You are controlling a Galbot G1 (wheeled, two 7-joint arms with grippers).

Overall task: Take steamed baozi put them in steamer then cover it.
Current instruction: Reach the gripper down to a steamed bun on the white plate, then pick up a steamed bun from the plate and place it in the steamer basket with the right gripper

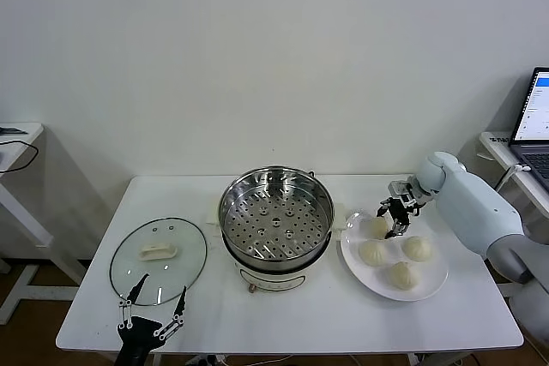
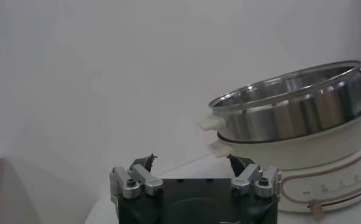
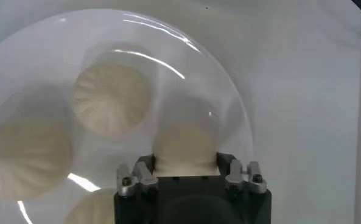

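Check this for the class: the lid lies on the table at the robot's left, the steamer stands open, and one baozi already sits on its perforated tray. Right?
Not quite. The head view shows the steamer tray bare; all four baozi are on the white plate, the right gripper around one. The lid lies at the left and the steamer is open, as stated.
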